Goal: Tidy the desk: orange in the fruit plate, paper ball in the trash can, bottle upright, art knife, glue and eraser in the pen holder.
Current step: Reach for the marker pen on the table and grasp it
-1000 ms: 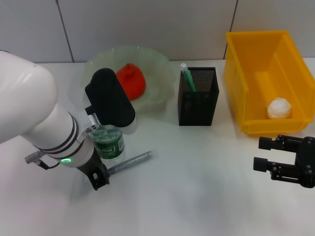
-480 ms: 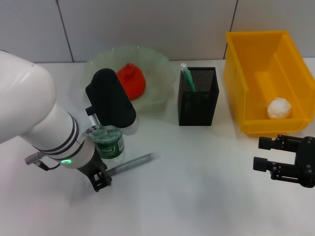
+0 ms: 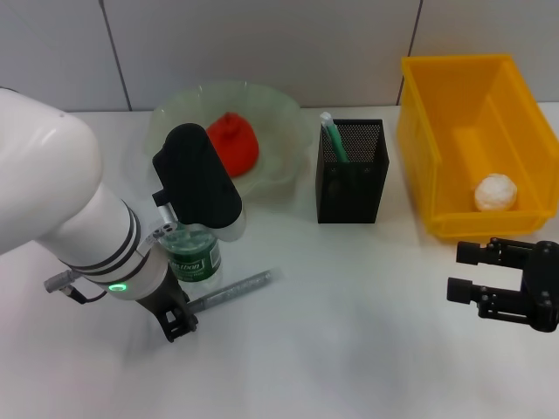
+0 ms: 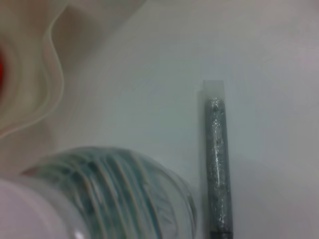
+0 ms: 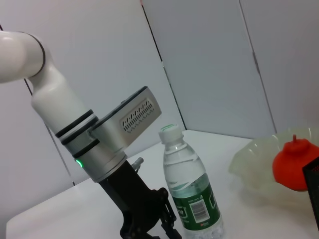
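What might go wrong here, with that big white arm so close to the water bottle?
The left hand is low on the table right beside the upright bottle, so a sideways move could tip it over. The glue lies flat, close by the bottle's base, so reaching for it risks bumping the bottle or rolling the stick away. The bottle also stands near the fruit plate; if it fell, it might strike the rim.

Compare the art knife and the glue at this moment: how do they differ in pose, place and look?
The art knife stands tilted inside the pen holder; the glue lies flat on the desk beside the bottle. The art knife is mint green with a white tip; the glue is grey and glittery. Both are slim and pen-like. The left gripper is next to the glue.
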Robot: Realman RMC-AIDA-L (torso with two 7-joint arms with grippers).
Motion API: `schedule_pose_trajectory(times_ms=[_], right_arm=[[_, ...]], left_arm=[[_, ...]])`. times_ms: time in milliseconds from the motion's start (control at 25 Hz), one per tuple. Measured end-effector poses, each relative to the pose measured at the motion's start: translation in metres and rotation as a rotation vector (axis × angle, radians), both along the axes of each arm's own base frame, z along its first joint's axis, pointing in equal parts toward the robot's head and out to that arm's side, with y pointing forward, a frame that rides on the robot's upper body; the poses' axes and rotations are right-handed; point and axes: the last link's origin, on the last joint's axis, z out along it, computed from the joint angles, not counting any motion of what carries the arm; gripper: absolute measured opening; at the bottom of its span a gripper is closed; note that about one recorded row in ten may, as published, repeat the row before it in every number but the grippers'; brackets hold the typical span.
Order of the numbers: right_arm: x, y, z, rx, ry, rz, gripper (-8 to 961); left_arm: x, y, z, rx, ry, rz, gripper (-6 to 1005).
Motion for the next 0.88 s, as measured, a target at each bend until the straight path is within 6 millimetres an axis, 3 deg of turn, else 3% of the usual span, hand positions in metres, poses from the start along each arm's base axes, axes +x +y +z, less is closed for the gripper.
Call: schedule_pose_trajectory(times_ms=[880], right_arm=[[0.0004,0.0009,-0.0011,0.002,-0.004,-0.004,671]], left_arm=[[-0.0011,0.0032,-0.0023,-0.005,0.012,0.003,261]])
